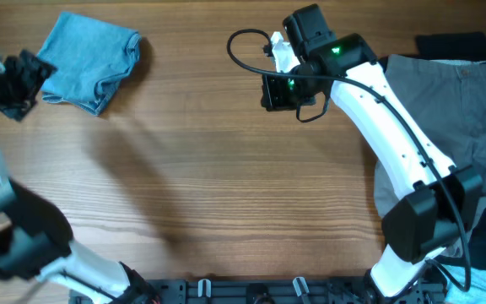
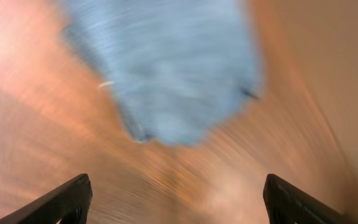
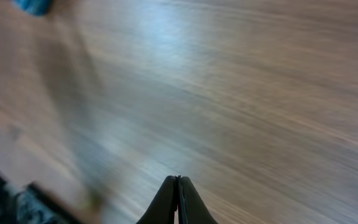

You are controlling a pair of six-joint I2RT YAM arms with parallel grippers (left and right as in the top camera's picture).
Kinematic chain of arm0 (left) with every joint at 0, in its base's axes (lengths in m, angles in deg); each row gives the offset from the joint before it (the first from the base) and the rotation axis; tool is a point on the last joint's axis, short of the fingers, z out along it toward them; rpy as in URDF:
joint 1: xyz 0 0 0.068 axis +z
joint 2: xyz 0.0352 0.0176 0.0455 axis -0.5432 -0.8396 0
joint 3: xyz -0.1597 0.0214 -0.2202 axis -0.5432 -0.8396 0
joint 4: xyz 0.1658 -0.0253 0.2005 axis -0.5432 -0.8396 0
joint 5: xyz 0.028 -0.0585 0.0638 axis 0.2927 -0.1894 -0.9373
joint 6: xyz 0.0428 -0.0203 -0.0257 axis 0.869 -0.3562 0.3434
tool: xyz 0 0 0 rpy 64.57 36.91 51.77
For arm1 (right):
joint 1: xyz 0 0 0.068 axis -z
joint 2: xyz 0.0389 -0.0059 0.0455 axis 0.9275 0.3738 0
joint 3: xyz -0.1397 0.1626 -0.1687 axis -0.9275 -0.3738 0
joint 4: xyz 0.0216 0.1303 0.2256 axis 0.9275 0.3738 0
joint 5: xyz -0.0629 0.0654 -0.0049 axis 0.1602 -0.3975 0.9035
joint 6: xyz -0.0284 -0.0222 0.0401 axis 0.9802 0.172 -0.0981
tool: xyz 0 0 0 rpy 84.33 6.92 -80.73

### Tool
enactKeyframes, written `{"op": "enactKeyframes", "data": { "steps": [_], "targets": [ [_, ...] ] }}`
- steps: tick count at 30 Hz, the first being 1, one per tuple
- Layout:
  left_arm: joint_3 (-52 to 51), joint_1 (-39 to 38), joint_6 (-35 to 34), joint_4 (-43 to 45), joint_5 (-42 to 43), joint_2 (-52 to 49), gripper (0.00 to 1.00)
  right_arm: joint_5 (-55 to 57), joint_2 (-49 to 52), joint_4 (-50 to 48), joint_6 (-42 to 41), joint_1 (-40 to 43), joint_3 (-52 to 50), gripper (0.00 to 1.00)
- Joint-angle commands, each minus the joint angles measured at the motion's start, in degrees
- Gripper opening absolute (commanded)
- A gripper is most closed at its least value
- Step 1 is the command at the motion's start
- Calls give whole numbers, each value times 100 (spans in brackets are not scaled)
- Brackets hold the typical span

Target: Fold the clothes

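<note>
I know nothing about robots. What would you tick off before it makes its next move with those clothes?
1. Blue jeans folded into a bundle: ok.
2. Left fingers open, holding nothing, bundle ahead of them: ok.
3. Right fingers shut and empty over bare table: ok.
4. Grey clothes at the right folded: not ok, lying loose.
5. Left wrist view sharp enough to aim: not ok, blurred.
</note>
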Motion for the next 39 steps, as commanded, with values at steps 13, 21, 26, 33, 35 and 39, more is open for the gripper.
{"op": "enactKeyframes", "data": {
  "steps": [13, 21, 26, 33, 35, 39],
  "targets": [
    [203, -1169, 2643, -649, 166, 4306, 100, 2009, -4343, -4, -208, -13, 74, 43],
    [203, -1169, 2645, -1493, 59, 4518, 100, 2024, -5497, 518, -205, -13, 74, 100],
    [203, -1169, 2645, -1600, 59, 4520, 100, 2022, -5698, 518, -208, -13, 74, 100],
    [203, -1169, 2645, -1646, 59, 4513, 100, 2024, -5591, 540, -203, -13, 72, 100],
    [203, -1169, 2647, -1646, 59, 4513, 100, 2028, -5578, 697, -184, -13, 72, 100],
    [203, -1169, 2645, -1646, 61, 4513, 100, 2028, -5578, 1473, -190, -13, 72, 100]
  ]
}}
